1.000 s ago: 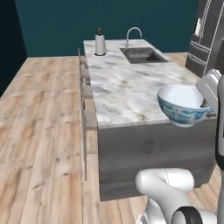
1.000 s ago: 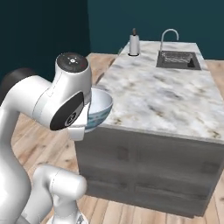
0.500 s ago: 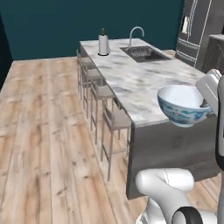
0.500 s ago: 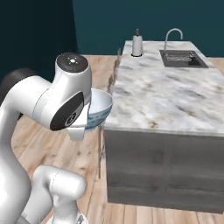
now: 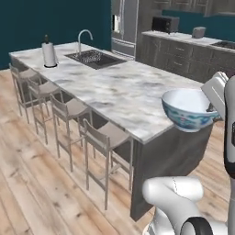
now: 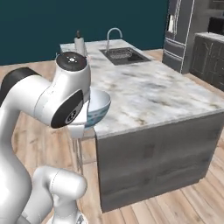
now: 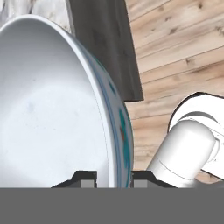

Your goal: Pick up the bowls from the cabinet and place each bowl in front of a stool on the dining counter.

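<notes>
The gripper is closed on the rim of a bowl, one finger inside the wall and one outside, as the hand view shows at its bottom edge. In that view the bowl's plain white inside takes up the left half, and its teal and red patterned outside runs down the middle.

In the left base view the bowl sits at the right of the frame, held upright in the air just past the near corner of the worktop, clear of the marble. In the right base view the bowl peeks out at centre left from behind the white arm, beside the worktop's near left corner.

The worktop is a long marble island with dark grey panelled sides, running from the upper left toward the centre of the left base view. A sink with a curved faucet is set into its far part, and a paper towel roll stands near the far end. Four stools line its left side on the wooden floor. A refrigerator and dark grey units stand along the top of the frame.
</notes>
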Robot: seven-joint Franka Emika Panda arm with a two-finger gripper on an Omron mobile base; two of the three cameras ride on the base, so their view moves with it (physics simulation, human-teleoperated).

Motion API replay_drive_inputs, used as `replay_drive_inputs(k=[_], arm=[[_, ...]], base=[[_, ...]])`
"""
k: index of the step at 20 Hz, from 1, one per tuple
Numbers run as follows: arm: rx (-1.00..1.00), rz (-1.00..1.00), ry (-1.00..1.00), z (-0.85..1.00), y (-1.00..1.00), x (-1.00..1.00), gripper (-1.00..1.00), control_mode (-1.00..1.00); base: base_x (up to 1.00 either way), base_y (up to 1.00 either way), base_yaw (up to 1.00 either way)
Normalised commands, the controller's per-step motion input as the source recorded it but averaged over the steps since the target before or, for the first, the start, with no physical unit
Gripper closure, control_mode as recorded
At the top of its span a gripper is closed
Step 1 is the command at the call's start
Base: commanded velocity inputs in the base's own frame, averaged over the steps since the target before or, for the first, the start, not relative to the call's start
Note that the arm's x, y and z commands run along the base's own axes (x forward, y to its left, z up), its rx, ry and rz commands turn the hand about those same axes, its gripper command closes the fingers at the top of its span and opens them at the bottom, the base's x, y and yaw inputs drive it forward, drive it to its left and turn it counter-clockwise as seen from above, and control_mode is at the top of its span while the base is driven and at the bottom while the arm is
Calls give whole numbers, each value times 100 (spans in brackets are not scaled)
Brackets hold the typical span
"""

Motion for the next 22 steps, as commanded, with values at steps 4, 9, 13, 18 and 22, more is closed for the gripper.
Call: replay_drive_inputs(k=[4, 9, 13, 18, 22], arm=[[0, 0, 0, 0, 0, 0, 100, 100], [0, 0, 0, 0, 0, 0, 100, 100], [0, 0, 0, 0, 0, 0, 100, 100], [0, 0, 0, 0, 0, 0, 100, 100], [0, 0, 0, 0, 0, 0, 100, 100]], base=[[42, 86, -72], [20, 100, -61], [-1, 100, -53], [3, 100, -51], [19, 100, -48]])
